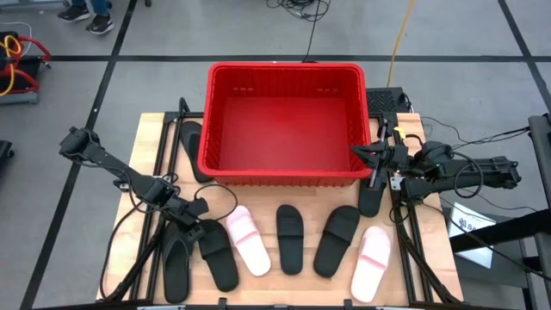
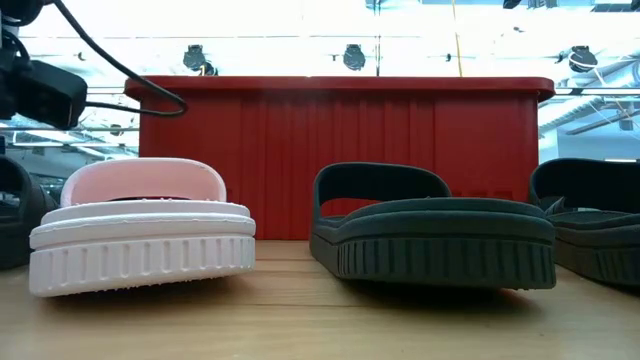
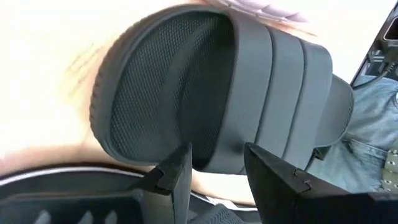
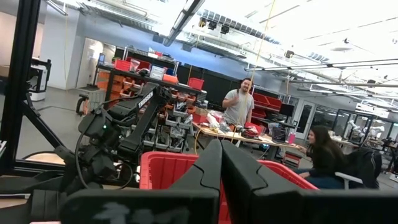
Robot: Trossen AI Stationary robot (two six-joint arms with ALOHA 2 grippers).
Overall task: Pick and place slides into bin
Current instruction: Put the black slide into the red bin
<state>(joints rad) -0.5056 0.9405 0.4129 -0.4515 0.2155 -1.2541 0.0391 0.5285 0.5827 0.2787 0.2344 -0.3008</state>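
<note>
At the table's near edge, a row of slides lies waiting: a black thong flip-flop (image 1: 176,263) and a black slide (image 1: 217,254) toward the near left corner, then a pale pink slide (image 1: 250,241), two more black slides (image 1: 290,238) (image 1: 337,240) and a second pale pink slide (image 1: 371,263) toward the near right. The left gripper (image 1: 191,209) hovers low over the black slide at the left, its fingers (image 3: 176,177) spread apart and empty just short of the wide strap; the pick looks about to begin, and the next move calls for closing on that strap and lifting clear. Further back, the bin (image 1: 211,120) stands at the table's far edge, nothing visible inside it. The right gripper (image 1: 372,155) waits beside the bin's right wall, fingers pressed together on nothing, above another black slide (image 1: 372,200).
</note>
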